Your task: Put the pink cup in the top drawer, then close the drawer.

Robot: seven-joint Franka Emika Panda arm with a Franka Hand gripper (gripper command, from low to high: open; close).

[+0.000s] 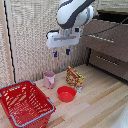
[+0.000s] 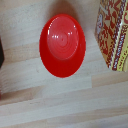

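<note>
hand high over the surface, pink cup not yet approached

the hand [image 1: 61, 51] hangs in the air well above the wooden surface [image 1: 100, 102], its two blue-tipped fingers [image 1: 67, 51] apart with nothing between them, so it is open and empty. the pink cup [image 1: 49, 79] stands upright on the surface, below the hand and a little toward the exterior view's left, just beside the red wire basket [image 1: 25, 102]. the red bowl [image 1: 66, 93] lies nearer the camera, and a patterned yellow box [image 1: 74, 77] stands just beside it. the wrist view shows the red bowl [image 2: 62, 45] almost centred with the box [image 2: 115, 32] at the edge; the cup is not in that picture, so the hand appears to be aimed over the bowl rather than the cup.

the step in hand looks like the reach. to do it well, the arm should probably shift toward the cup until it sits centred under the wrist camera, and only then descend. the fingers should stay wide, straddle the cup's rim or wall, and close softly, since a light tapered cup could tip or slide. the basket and the box both stand near, so a straight vertical descent seems safest. the dark brown dresser [image 1: 107, 42] stands at the exterior view's right; its top drawer [image 1: 115, 26] appears partly pulled out, though the arm hides a little of it.
</note>
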